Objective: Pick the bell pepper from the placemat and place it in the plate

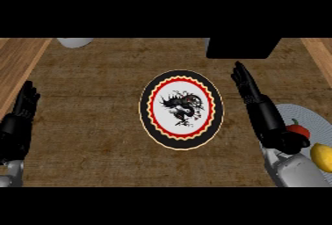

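A round plate (182, 109) with a black rim, a red ring and a dark dragon figure on its white middle lies at the counter's centre. At the right edge a pale grey placemat (310, 115) holds a red bell pepper (299, 129), partly hidden behind my right wrist. My right hand (255, 99) stretches upward between the plate and the placemat, fingers straight and open, holding nothing. My left hand (20, 115) rests open at the left edge, fingers up.
A yellow lemon-like fruit (322, 157) lies on the placemat below the pepper. A black box (243, 47) stands at the back right and a white vessel (76, 42) at the back left. Lighter wooden strips border both sides.
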Controlling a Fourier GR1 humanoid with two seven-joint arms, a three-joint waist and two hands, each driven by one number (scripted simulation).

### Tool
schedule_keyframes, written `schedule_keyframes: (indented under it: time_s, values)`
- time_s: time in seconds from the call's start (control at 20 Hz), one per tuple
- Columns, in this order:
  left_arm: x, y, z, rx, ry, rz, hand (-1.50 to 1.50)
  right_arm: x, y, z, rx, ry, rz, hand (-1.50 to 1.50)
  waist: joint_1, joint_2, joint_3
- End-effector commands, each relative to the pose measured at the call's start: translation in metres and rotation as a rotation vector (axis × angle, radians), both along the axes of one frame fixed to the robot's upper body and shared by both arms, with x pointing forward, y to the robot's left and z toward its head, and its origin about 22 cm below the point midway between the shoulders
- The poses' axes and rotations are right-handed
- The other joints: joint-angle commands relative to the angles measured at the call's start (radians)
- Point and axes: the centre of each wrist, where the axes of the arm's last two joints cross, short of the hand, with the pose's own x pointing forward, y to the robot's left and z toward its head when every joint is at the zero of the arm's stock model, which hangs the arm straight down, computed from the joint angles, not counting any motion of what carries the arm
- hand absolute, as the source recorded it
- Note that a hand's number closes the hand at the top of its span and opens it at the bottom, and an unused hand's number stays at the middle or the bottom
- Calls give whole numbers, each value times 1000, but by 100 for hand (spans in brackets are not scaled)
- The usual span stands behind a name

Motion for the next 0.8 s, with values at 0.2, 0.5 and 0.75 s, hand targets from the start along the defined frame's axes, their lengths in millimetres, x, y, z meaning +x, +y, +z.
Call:
schedule_keyframes:
  time_s: [0.2, 0.5, 0.75]
  values:
    - [-9, -21, -20, -72, 43, -131, 0, 35, -81, -12, 188, 201, -615, 150, -20, 59, -11]
    - [-15, -38, -39, -149, 104, -227, 0, 25, -124, -55, -110, 62, -1163, -150, -18, 60, -10]
    - [-3, -25, -52, -139, 135, -243, 0, 26, -80, -99, -250, -14, -1229, -150, -14, 47, -10]
